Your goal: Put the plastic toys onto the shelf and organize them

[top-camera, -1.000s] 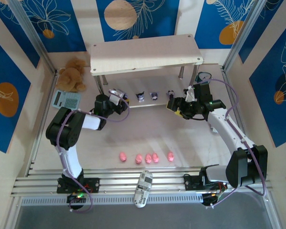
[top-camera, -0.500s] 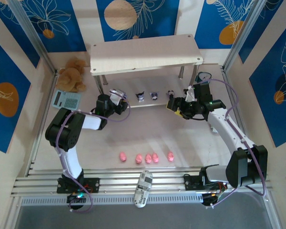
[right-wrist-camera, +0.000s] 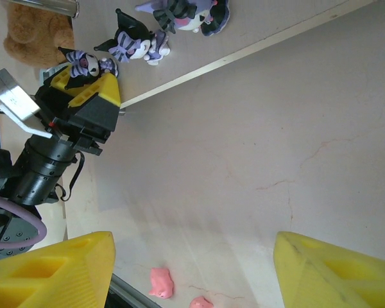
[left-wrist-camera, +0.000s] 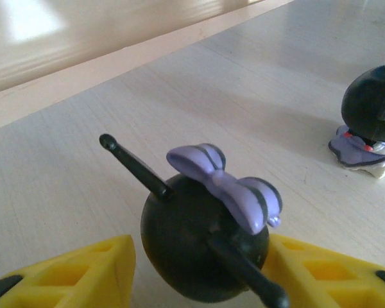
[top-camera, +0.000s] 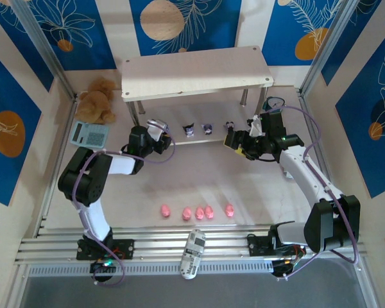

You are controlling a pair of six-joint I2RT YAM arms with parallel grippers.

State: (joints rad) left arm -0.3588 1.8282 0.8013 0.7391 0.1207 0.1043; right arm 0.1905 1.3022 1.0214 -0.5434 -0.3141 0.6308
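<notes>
The left end effector (left-wrist-camera: 202,273) had its yellow fingers part open on either side of a small dark purple-and-white plastic figurine (left-wrist-camera: 202,240) with a lavender bow and thin pointed ears. The figurine stood on the lower board of the two-tier shelf (top-camera: 196,70) of pale wood and thin silver legs. More dark figurines (top-camera: 208,128) stood in a row further along the same board. The right end effector (right-wrist-camera: 192,260) hung open and empty above the worktop (top-camera: 256,186), near the shelf's right end. Five tiny pink plastic pigs (top-camera: 199,212) lay in a loose line on the worktop, well apart from the shelf. These toys looked light, hard and glossy, so a round head would likely slip or twist under a loose pinch. The ears seemed the weakest part, so the safer hold was across the head or body. The pigs, low and rounded, probably wanted a pinch across the flanks from above.
</notes>
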